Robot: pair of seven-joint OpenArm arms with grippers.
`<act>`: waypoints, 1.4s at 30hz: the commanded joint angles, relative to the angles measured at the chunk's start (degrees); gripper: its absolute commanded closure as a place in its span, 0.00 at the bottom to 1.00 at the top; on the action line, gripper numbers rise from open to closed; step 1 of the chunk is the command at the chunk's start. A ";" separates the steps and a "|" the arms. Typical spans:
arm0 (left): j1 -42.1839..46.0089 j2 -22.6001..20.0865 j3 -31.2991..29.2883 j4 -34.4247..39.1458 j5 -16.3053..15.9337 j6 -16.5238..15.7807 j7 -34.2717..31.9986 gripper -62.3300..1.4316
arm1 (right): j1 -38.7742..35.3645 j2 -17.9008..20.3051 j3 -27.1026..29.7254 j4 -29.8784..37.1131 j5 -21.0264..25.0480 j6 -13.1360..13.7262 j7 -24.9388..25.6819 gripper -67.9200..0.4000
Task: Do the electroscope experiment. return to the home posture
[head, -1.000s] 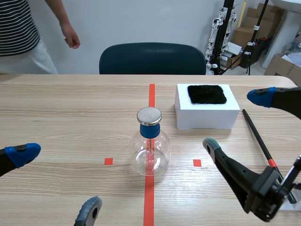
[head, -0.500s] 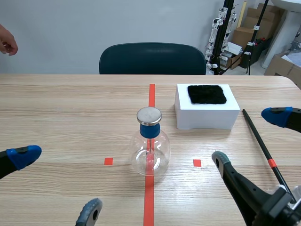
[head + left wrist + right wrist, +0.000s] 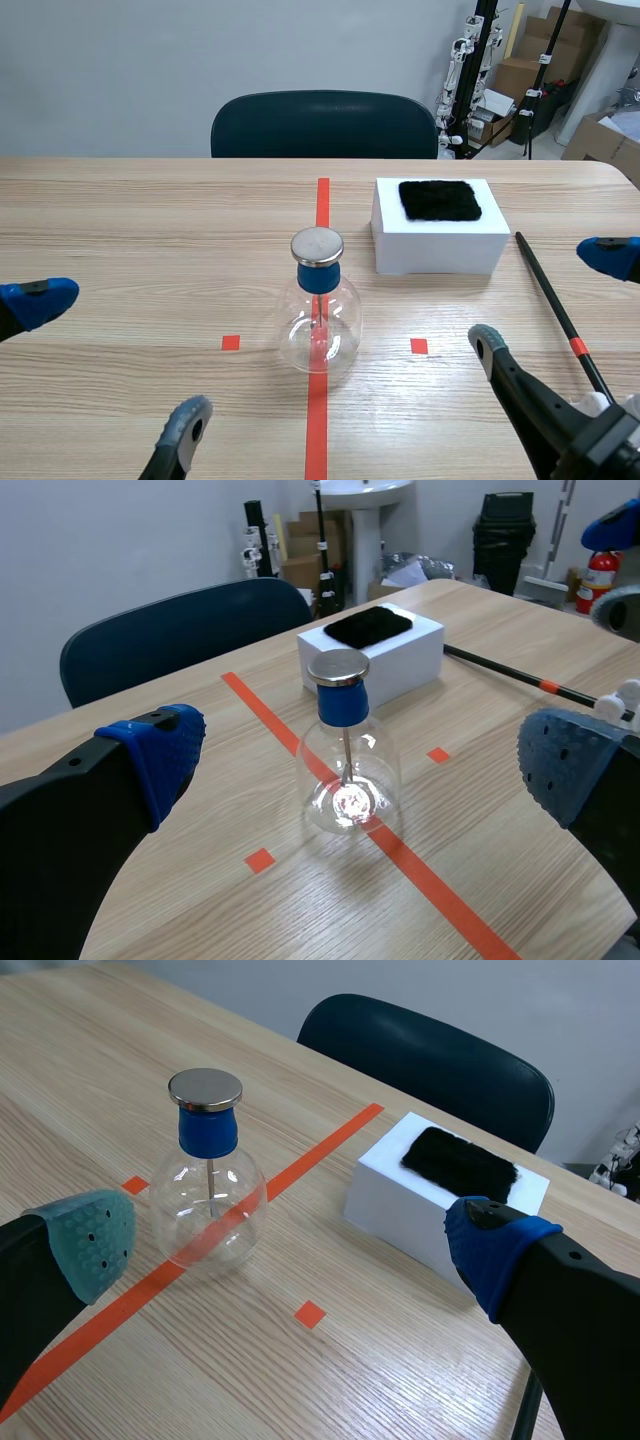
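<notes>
Scene view – electroscope: the electroscope, a clear round flask with a blue collar and a flat metal disc on top, stood upright in the middle of the desk, on the red tape line.
Scene view – box: a white box sat beyond and to the right of the flask, with a black fur pad lying on its top.
Scene view – rod: a black rod lay flat on the desk, just right of the box.
Scene view – left pincer: the left pincer was low at the near left, released, fingers wide apart and holding nothing.
Scene view – right pincer: the right pincer was low at the near right, also released and empty, its fingers on either side of the rod's line.
Scene view – background: a dark chair stood behind the desk.
Left wrist view – pincer: spread wide, nothing between the blue pads.
Left wrist view – electroscope: it stood ahead of the fingers, apart from both, with the box and rod farther on.
Right wrist view – pincer: spread wide, gripping nothing.
Right wrist view – electroscope: it stood ahead, nearer the grey-green pad; the box lay ahead of the blue pad.
</notes>
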 commanded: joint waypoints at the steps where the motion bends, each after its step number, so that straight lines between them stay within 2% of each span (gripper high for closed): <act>1: -0.46 -1.66 -0.17 1.09 -0.63 -0.04 -0.66 0.00 | 0.22 0.26 0.39 0.28 0.63 -0.22 0.83 0.06; 6: -0.63 -4.17 -1.09 1.09 -0.85 -0.07 -0.66 0.00 | 0.22 0.26 0.37 0.28 0.63 -0.20 0.61 0.06; 11: -0.63 -4.61 -2.84 1.09 -3.98 -0.07 -0.68 0.00 | 0.22 0.26 0.37 0.28 0.63 -0.20 0.61 0.06; 42: -0.63 -4.61 -3.32 1.09 -4.00 -0.09 -0.70 0.00 | 0.22 0.28 0.37 0.28 0.63 -0.20 -1.79 0.06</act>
